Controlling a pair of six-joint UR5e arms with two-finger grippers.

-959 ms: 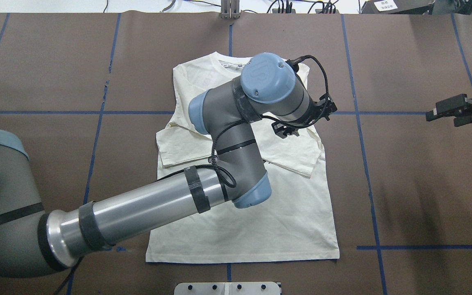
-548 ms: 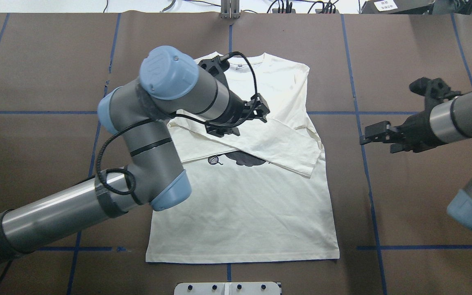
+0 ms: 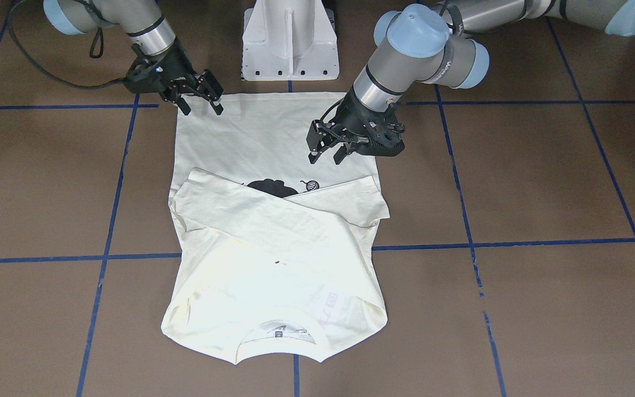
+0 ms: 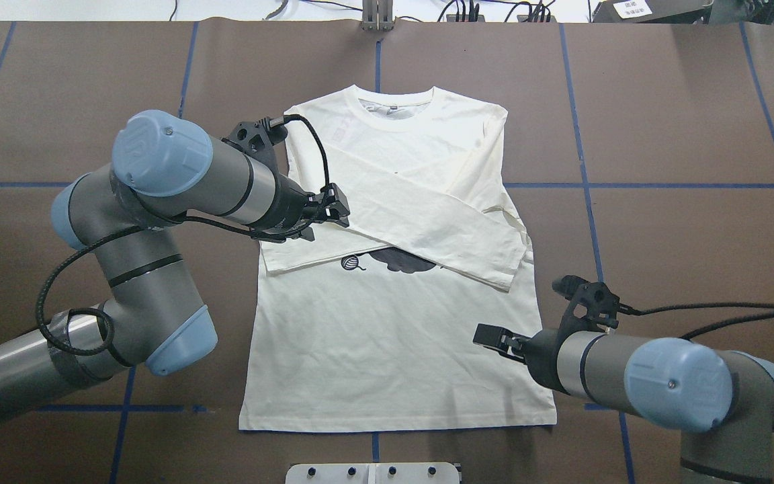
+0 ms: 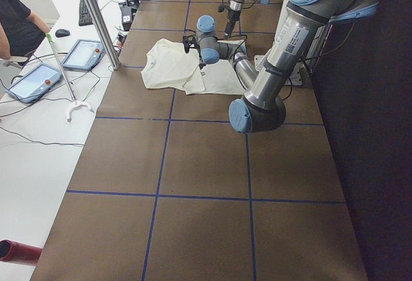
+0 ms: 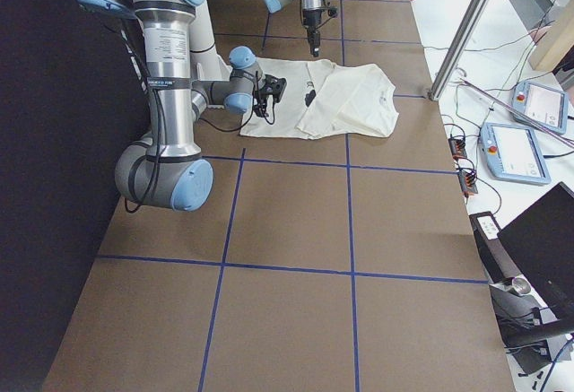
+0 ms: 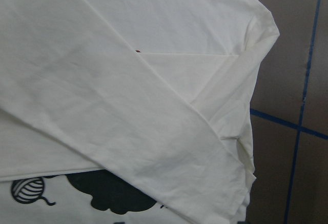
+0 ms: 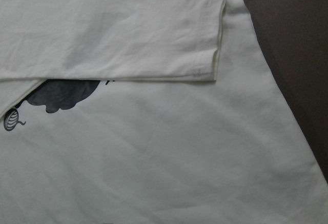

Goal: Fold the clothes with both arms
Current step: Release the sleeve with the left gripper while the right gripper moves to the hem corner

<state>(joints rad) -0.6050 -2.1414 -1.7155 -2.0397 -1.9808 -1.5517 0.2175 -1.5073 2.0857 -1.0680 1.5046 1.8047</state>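
The cream long-sleeved T-shirt (image 4: pixel 394 336) lies flat on the brown table, collar at the far side, hem toward me. Both sleeves are folded across the chest and cover most of the black cat print (image 4: pixel 404 259); the yarn ball (image 4: pixel 352 263) shows. My left gripper (image 4: pixel 340 208) hovers over the shirt's left edge at sleeve height, open and empty, as the front view shows (image 3: pixel 324 160). My right gripper (image 4: pixel 484 334) hovers over the shirt's lower right part, open and empty (image 3: pixel 203 110). The wrist views show shirt and some table.
Blue tape lines (image 4: pixel 592 202) cross the brown table cover. The white pedestal base (image 3: pixel 290 38) stands just behind the hem. Tablets (image 5: pixel 38 78) and a metal post (image 5: pixel 96 17) are on the white bench beyond the far edge.
My left gripper has pulled back leftward from the shirt's right side to its left edge, uncovering the crossed sleeves. My right arm has swung in from the right edge to the shirt's lower right.
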